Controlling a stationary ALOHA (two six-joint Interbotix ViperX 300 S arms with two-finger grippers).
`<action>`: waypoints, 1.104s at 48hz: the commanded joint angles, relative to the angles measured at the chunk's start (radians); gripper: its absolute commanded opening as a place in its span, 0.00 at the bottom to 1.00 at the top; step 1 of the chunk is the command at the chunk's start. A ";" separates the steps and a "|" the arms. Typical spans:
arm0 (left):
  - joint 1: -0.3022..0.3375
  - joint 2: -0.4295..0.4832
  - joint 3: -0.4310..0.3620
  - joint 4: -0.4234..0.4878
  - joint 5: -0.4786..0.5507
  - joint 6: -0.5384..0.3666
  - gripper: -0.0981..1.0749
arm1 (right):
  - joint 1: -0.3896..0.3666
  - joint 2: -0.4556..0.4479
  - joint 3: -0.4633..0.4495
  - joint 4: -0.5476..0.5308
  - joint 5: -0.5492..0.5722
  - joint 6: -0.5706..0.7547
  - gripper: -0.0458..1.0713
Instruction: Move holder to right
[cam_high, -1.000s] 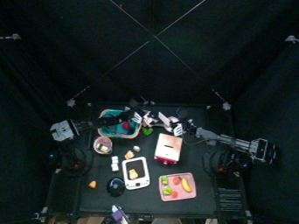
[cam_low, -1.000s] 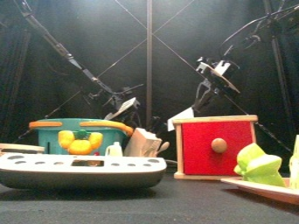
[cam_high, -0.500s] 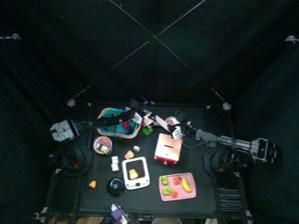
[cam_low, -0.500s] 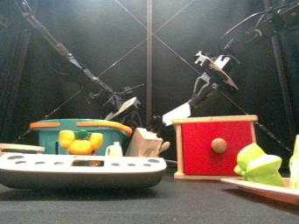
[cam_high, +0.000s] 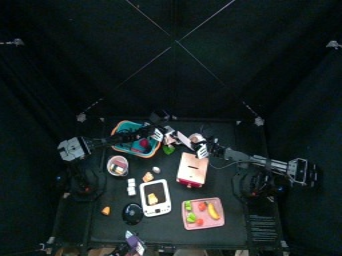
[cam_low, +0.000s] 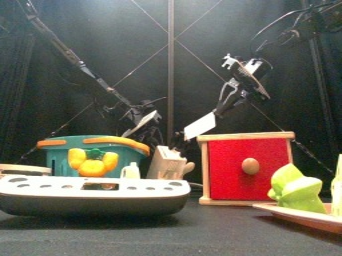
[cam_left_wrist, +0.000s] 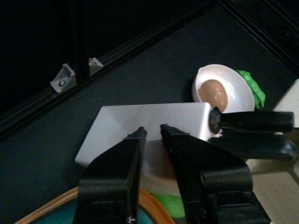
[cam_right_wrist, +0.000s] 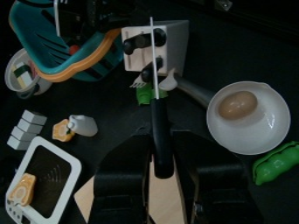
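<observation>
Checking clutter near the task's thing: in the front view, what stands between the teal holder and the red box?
A white slotted block stands between the holder and the red box, in the front view.

Glossy teal plastic holder (cam_low: 91, 150) with an orange rim; red-faced box (cam_low: 249, 168) framed in pale, matt wood
</observation>
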 joint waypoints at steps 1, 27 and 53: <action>0.015 -0.009 -0.002 -0.003 0.008 -0.003 0.66 | 0.000 -0.026 -0.018 -0.003 -0.006 -0.002 0.53; 0.041 0.017 -0.029 -0.002 0.031 -0.003 0.66 | 0.000 -0.026 -0.014 -0.005 -0.003 -0.002 0.53; 0.021 -0.064 0.026 0.009 -0.054 -0.003 0.66 | 0.000 -0.031 -0.002 -0.005 -0.003 -0.002 0.53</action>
